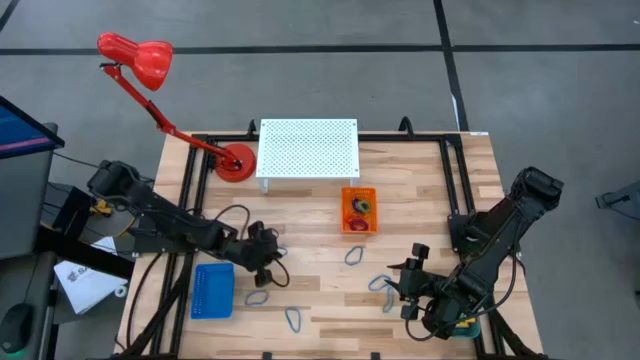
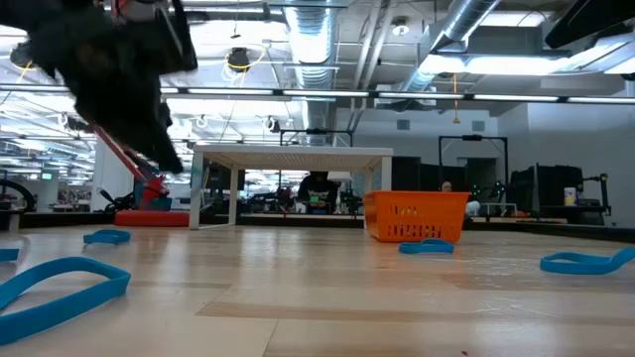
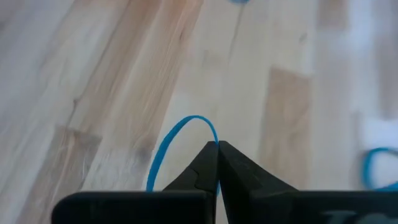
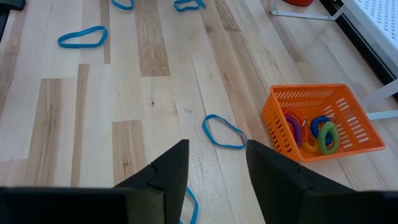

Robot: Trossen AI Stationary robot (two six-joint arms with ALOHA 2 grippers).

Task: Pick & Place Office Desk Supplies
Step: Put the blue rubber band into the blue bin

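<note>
My left gripper point(image 1: 268, 262) point(image 3: 217, 146) is shut on a thin blue loop point(image 3: 186, 124), beside the blue tray point(image 1: 212, 290). In the low view the left arm point(image 2: 109, 59) hangs well above the tabletop. My right gripper point(image 1: 400, 292) point(image 4: 214, 165) is open over the table's near right part and touches nothing. One blue loop point(image 4: 224, 132) lies flat just ahead of its fingers, and another point(image 4: 189, 205) lies under them. More blue loops point(image 1: 258, 297) point(image 1: 295, 320) point(image 1: 355, 256) lie flat on the wood. The orange tray point(image 1: 359, 210) point(image 4: 323, 124) holds coloured rings point(image 4: 320, 132). My left gripper pinches the thin blue loop between its two shut fingertips, by a short stretch of its band point(image 3: 215, 135). The rest of the loop arcs out beyond the fingertips. It appears lifted clear of the wood; the fingers hide its lower part.
A white perforated stand point(image 1: 308, 148) sits at the table's far middle, with the red lamp's base point(image 1: 236, 163) to its left. The orange tray stands just in front of the stand. Open wood lies between the two grippers.
</note>
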